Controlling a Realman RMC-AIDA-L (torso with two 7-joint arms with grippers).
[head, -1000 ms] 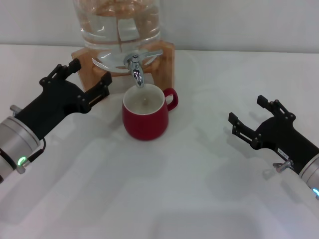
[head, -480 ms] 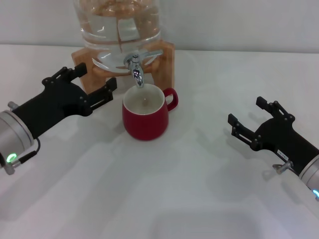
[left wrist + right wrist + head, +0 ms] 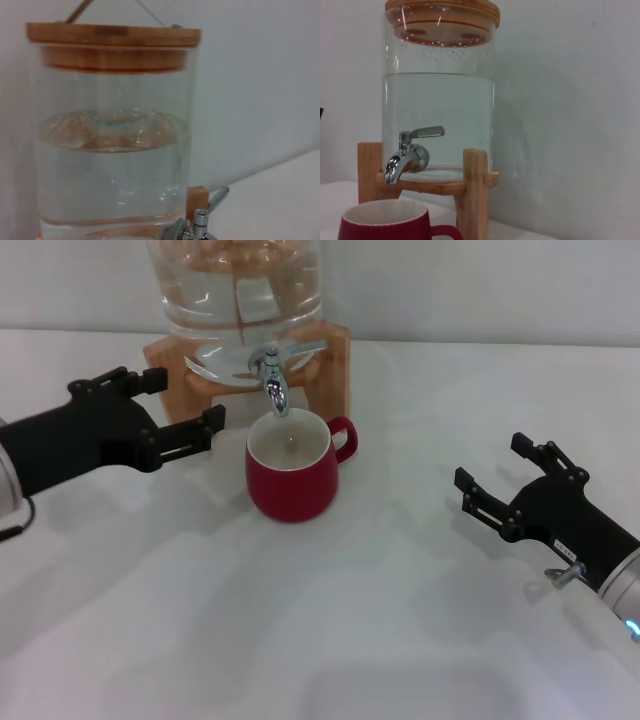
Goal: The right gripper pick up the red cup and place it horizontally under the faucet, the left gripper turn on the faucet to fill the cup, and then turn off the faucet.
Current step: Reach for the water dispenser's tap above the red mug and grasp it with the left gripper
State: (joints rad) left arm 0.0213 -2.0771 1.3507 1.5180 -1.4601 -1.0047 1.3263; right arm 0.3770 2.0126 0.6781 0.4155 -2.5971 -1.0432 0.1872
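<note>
The right claw (image 3: 497, 480) is seen nearest, low on the right of the white bench (image 3: 350, 620), fingers spread apart with nothing between them, well apart from the red cup (image 3: 291, 472). Further in, the left claw (image 3: 180, 410) is held out from the left, fingers also spread and empty, its tips just beside the cup's left side and near the wooden stand (image 3: 335, 365), not touching the faucet (image 3: 272, 375). The cup is stood upright on the bench, handle turned to the right, cream inside showing, right under the faucet's spout. Behind it, the faucet is fitted to the glass jar (image 3: 240, 290) on the stand. In the right wrist view, the faucet (image 3: 409, 152) lever is seen pointing sideways, with the cup (image 3: 387, 225) rim below the spout. The jar (image 3: 112, 140) is roughly half full in the left wrist view.
</note>
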